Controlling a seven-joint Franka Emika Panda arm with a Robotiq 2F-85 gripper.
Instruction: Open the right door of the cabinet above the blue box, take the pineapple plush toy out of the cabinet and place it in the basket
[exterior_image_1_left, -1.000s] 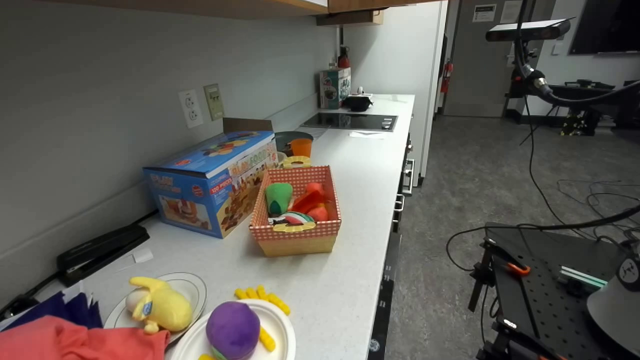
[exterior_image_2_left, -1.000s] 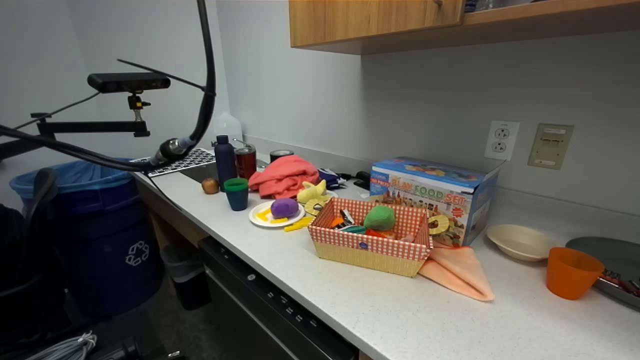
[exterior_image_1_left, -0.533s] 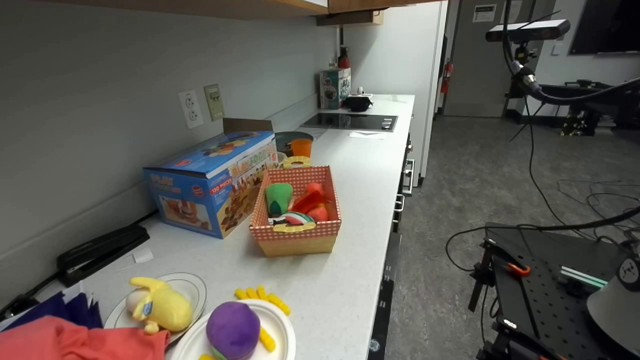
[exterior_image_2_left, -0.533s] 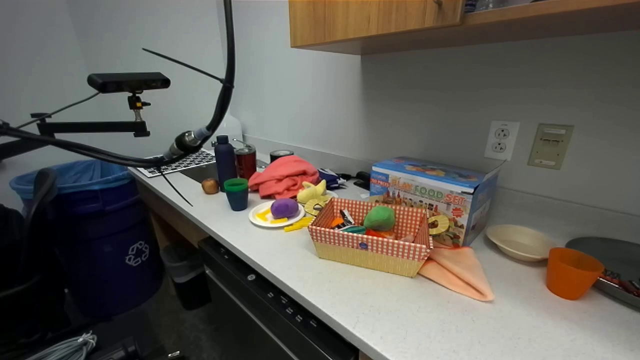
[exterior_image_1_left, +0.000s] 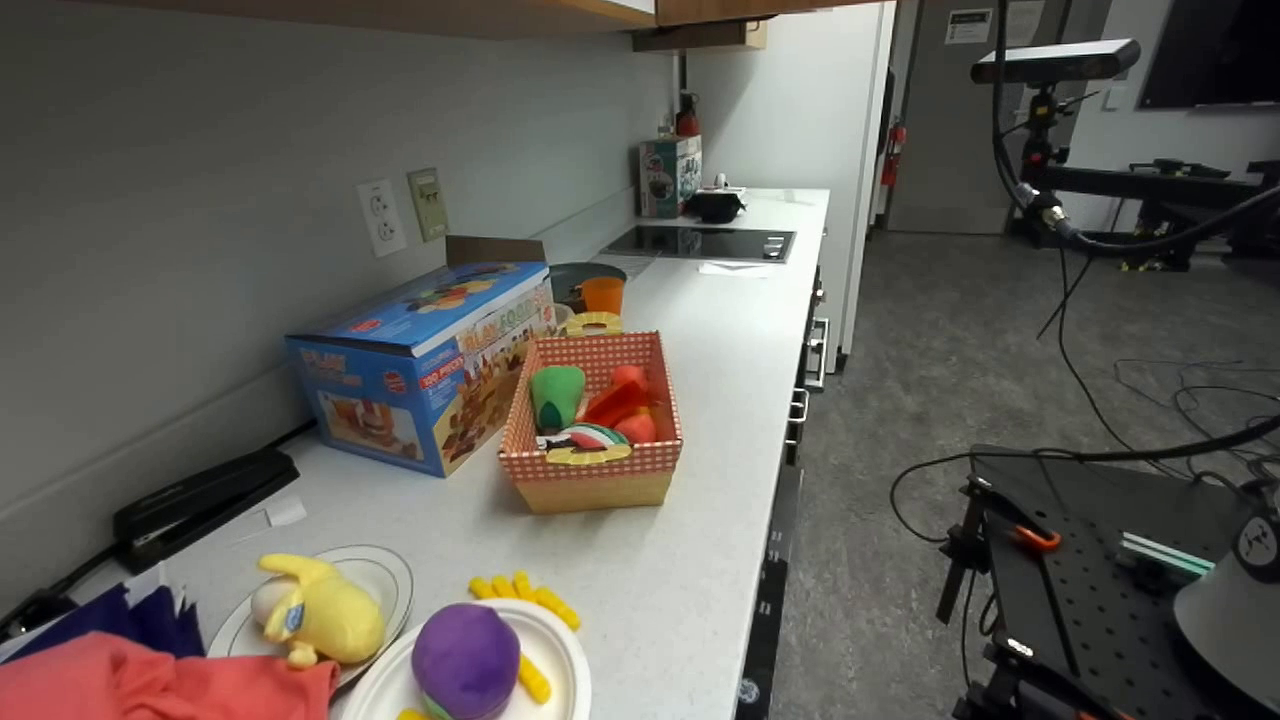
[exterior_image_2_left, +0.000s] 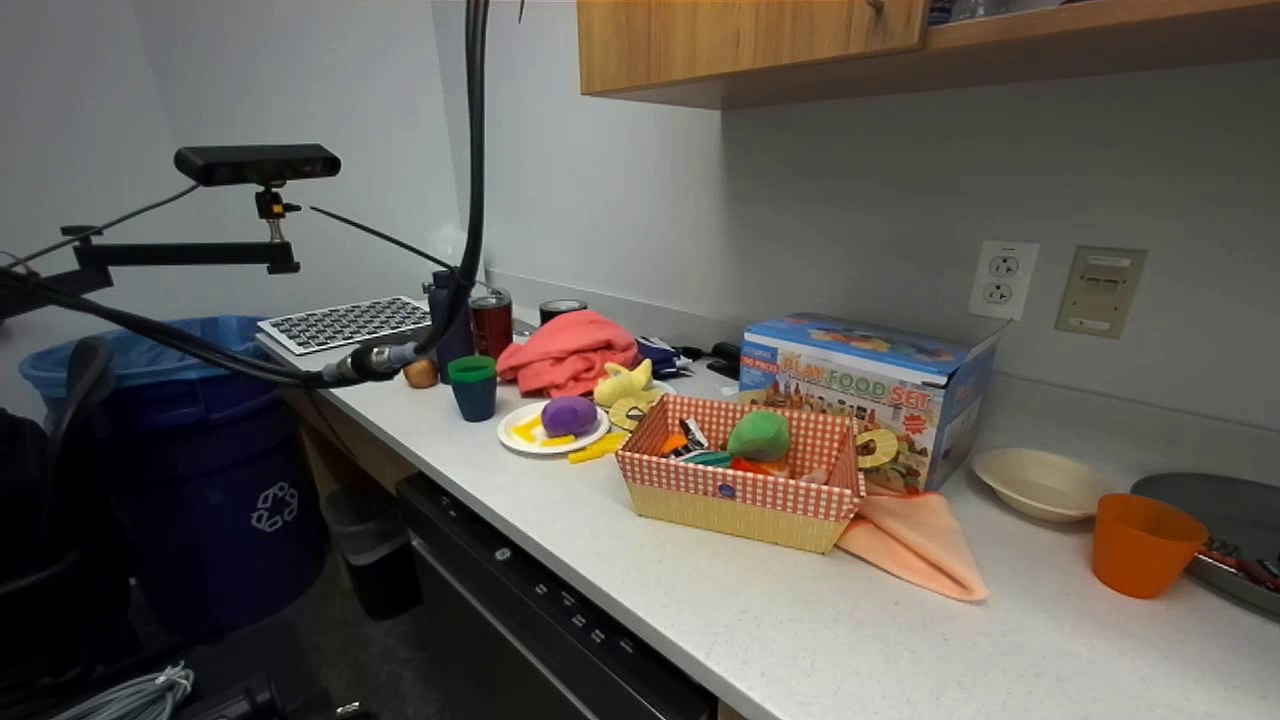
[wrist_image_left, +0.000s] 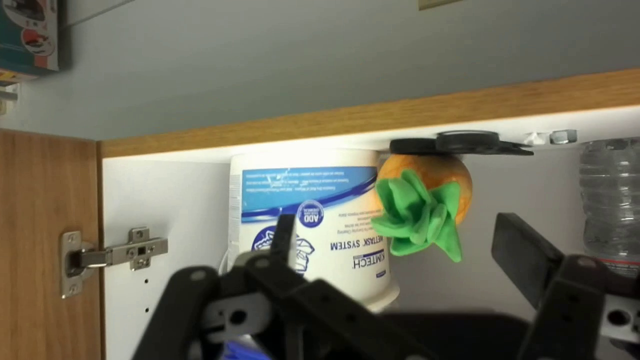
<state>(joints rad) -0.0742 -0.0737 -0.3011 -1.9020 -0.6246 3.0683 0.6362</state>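
Note:
In the wrist view, which is upside down, the pineapple plush toy (wrist_image_left: 420, 215) stands on the floor of the cabinet (wrist_image_left: 370, 117), green crown toward me. My gripper (wrist_image_left: 402, 245) is open in front of it, one finger on either side of the crown in the picture; nothing is held and no contact shows. An open wooden door (wrist_image_left: 50, 235) hangs on its hinge at the left. Both exterior views show the cabinet's underside (exterior_image_2_left: 900, 85), the blue box (exterior_image_1_left: 390, 370) below it and the basket (exterior_image_2_left: 740, 515) beside the box, holding several toys. The gripper is outside both exterior views.
A white Kimtech tub (wrist_image_left: 310, 220) touches or nearly touches the plush in the picture. Dark flat discs (wrist_image_left: 460, 143) and a clear bottle (wrist_image_left: 610, 200) are also in the cabinet. On the counter are a purple plush (exterior_image_2_left: 569, 417), an orange cup (exterior_image_2_left: 1145, 545) and a yellow plush (exterior_image_1_left: 335, 610).
In the exterior views the arm's hanging black cable and its connector have shifted and dropped lower. The basket, blue box and counter things have stayed put. The gripper has stayed open.

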